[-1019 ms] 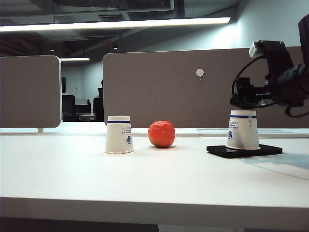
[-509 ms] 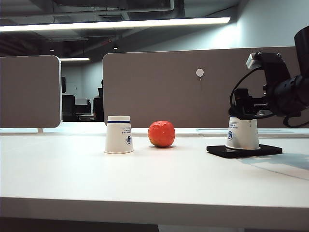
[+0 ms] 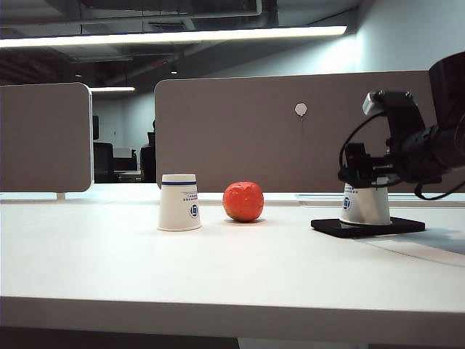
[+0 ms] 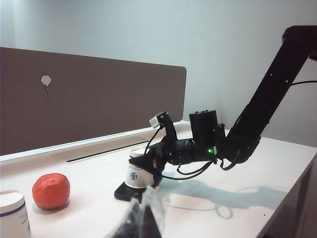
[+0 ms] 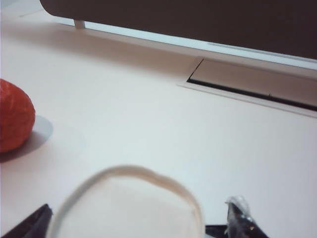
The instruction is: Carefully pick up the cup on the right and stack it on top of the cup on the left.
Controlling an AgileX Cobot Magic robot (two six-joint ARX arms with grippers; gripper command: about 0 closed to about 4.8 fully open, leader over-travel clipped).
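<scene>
On the white table (image 3: pixel 218 269), the right cup (image 3: pixel 365 206) stands upside down on a black mat (image 3: pixel 369 227), and the right end effector (image 3: pixel 363 177) sits low over its upturned base with its jaws spread wide on either side, not closed on the cup. In the right wrist view the cup's round base fills the near foreground, with a fingertip (image 5: pixel 240 208) showing on either side of its rim. The left cup (image 3: pixel 179 203) stands upside down well apart to the left, a red fruit (image 3: pixel 243 201) lies between the two cups, and the left end effector (image 4: pixel 143 220) shows only as a dark blur, shut on nothing.
</scene>
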